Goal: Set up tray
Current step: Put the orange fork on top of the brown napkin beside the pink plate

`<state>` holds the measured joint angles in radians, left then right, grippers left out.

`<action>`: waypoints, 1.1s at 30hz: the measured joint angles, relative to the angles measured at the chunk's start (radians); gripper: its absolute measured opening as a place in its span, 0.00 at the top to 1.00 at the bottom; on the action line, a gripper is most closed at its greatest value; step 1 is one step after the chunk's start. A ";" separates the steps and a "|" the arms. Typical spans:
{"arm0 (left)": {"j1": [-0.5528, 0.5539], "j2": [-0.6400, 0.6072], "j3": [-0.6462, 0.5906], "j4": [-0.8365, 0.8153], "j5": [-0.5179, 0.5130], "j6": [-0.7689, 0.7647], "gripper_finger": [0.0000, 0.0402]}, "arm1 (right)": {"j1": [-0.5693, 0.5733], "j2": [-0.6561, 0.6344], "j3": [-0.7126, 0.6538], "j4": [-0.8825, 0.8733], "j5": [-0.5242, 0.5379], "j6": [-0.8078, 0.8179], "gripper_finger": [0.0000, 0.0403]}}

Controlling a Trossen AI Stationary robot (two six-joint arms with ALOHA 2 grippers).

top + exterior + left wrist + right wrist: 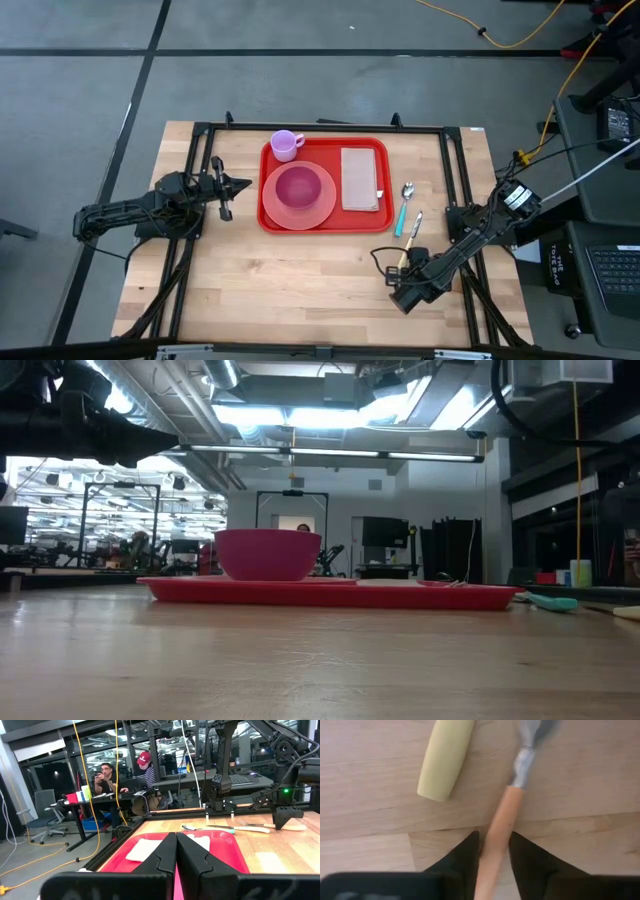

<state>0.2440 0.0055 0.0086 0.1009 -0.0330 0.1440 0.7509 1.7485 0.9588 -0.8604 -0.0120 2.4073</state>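
Note:
The red tray (325, 222) lies mid-table, carrying a pink plate (322, 212) with a magenta bowl (297, 186), a purple cup (286, 145) and a beige napkin (360, 179). My left gripper (237, 185) is shut and hovers just left of the tray, pointing at it; in its wrist view the shut fingers (176, 854) stand over the tray's near rim (225, 851). My right gripper (405, 268) is right of the tray, near the near edge, shut on an orange-handled utensil (496, 827). A teal-handled spoon (403, 212) and a yellow handle (444, 757) lie beside it. My right gripper pinches the orange utensil's handle (492, 847) between its two fingers (466, 855), partway along its length. The fingers come from above, nearly straight down, and stand on either side of the utensil. The utensil looks to be lying on the wood.
The tray sits inside a black frame (200, 130) that edges the wooden table (300, 290). Open wood lies between the tray and the near edge. Beyond the table, people sit at a desk (107, 777), and yellow cables (520, 40) run across the floor.

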 joint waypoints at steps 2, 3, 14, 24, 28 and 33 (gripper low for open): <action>0.000 0.000 0.000 0.000 0.000 0.000 0.99 | 0.000 0.000 0.000 0.000 0.003 -0.001 0.77; 0.000 0.000 0.000 0.000 0.000 0.000 0.99 | 0.000 0.000 0.000 0.000 0.004 -0.001 0.79; 0.000 0.000 0.000 0.000 0.000 0.000 0.99 | -0.026 0.000 0.000 -0.005 -0.016 -0.003 0.82; 0.000 0.000 0.000 0.000 0.000 0.000 0.99 | -0.027 0.006 0.048 -0.072 0.023 -0.004 0.86; 0.000 0.000 0.000 0.000 0.000 0.000 0.99 | -0.027 -0.007 0.098 -0.167 0.026 -0.005 0.86; 0.000 0.000 0.000 0.000 0.000 0.000 0.99 | -0.025 -0.067 0.139 -0.247 0.019 -0.006 0.86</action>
<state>0.2440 0.0055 0.0086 0.1013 -0.0330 0.1440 0.7258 1.6812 1.0980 -1.1078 0.0073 2.4009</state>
